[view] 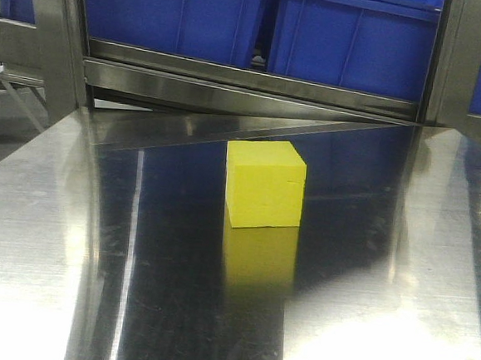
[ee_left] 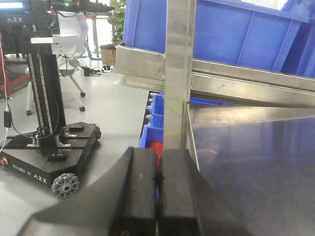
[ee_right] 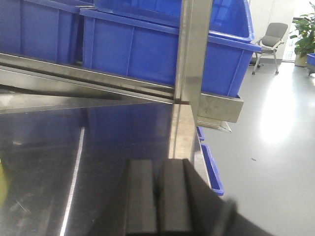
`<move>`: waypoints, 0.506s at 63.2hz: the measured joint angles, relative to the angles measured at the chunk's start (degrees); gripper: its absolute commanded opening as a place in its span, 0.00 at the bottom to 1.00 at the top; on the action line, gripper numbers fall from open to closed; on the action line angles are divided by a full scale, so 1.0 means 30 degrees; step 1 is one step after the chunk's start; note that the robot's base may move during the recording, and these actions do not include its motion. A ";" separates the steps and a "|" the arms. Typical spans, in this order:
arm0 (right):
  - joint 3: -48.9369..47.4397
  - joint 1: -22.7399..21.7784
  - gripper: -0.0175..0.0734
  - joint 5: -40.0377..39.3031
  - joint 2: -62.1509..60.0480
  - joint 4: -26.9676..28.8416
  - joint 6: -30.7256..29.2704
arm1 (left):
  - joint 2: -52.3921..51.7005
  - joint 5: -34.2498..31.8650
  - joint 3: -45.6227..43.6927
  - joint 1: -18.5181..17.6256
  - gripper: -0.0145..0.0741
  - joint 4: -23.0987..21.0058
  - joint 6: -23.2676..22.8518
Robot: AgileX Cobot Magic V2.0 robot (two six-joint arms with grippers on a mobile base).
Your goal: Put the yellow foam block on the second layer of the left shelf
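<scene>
The near-cubic yellow foam block (view: 264, 184) sits on the bench (view: 382, 291), midway across, towards the far edge. The left fingers (ee_left: 142, 191) and right fingers (ee_right: 142, 196), both pressed together and empty, flank it from the side edges

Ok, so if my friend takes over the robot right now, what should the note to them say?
Left gripper: shut, holding nothing.
Right gripper: shut, holding nothing.
The yellow foam block sits upright on the shiny steel surface, in front of the blue bins. No gripper shows near it in the front view.
Done: nothing yet; the block has not been picked up.
Left: open a gripper, grasp the block, lift it and set it on the left shelf's second layer.
</scene>
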 measured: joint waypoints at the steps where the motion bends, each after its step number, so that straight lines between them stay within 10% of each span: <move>1: 0.0000 0.0000 0.25 0.0000 0.0000 0.0000 0.0000 | 0.0000 0.0000 0.0000 0.0000 0.32 0.0000 0.0000; 32: 0.0000 0.0000 0.25 0.0000 0.0000 0.0000 0.0000 | 0.0000 0.0000 0.0000 0.0000 0.32 0.0000 0.0000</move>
